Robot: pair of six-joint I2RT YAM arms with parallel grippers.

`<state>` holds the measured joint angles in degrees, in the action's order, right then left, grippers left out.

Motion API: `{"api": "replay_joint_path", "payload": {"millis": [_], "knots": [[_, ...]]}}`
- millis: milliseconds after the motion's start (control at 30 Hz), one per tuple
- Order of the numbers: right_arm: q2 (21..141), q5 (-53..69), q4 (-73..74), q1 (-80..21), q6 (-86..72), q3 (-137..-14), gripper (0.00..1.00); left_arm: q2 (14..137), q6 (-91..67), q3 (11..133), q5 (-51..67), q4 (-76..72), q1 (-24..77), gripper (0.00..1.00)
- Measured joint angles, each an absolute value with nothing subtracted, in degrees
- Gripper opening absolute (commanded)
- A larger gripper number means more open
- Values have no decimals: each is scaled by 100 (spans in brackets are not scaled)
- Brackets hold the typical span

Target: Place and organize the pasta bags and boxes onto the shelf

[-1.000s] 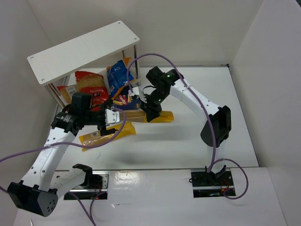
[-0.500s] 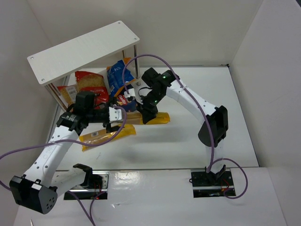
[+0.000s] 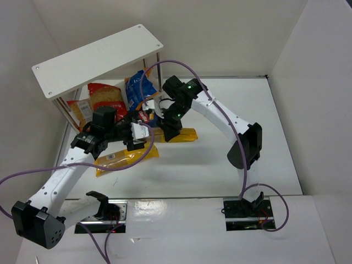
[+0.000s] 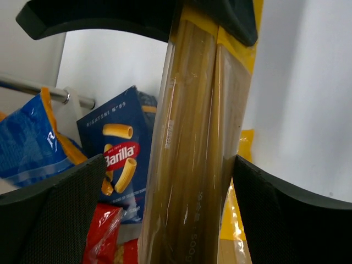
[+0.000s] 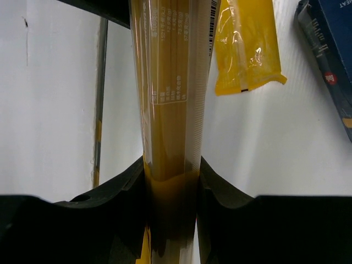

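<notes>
My right gripper (image 3: 168, 131) (image 5: 171, 181) is shut on one end of a long yellow spaghetti pack (image 3: 185, 135) (image 5: 170, 93), just in front of the shelf (image 3: 96, 60). My left gripper (image 3: 147, 134) (image 4: 170, 181) is open and straddles the same pack (image 4: 192, 165) from the other side, with a gap by its left finger (image 4: 60, 220). A second spaghetti pack (image 3: 124, 158) (image 5: 247, 44) lies flat on the table. Under the white shelf board sit a red bag (image 3: 104, 100), a blue bag (image 3: 137, 88) (image 4: 33, 143) and a dark-blue Barilla box (image 4: 118, 154) (image 5: 330, 55).
Thin metal rod legs (image 3: 159, 69) (image 5: 100, 99) hold up the shelf board near both grippers. Purple cables (image 3: 181, 65) loop over the arms. White walls close in the table at the back and on both sides.
The right arm has shifted the spaghetti pack slightly left, toward the shelf. The left gripper has moved a little toward the back until its open jaws straddle that pack.
</notes>
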<state>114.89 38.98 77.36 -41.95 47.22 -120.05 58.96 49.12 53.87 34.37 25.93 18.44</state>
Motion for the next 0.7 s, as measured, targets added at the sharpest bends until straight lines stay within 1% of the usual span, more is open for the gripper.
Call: {"api": "replay_joint_path", "payload": {"millis": [333, 500, 700], "knots": [[11961, 3874, 7734, -4187, 4379, -12626, 0, 5898, 4965, 5190, 2043, 2110, 2491, 100], [12123, 3933, 7721, -4178, 4180, -12978, 0, 5883, 5137, 4825, 1417, 1793, 2875, 100], [12136, 4016, 7717, -4145, 4097, -13021, 0, 5837, 5374, 4436, 805, 1455, 3070, 100]]}}
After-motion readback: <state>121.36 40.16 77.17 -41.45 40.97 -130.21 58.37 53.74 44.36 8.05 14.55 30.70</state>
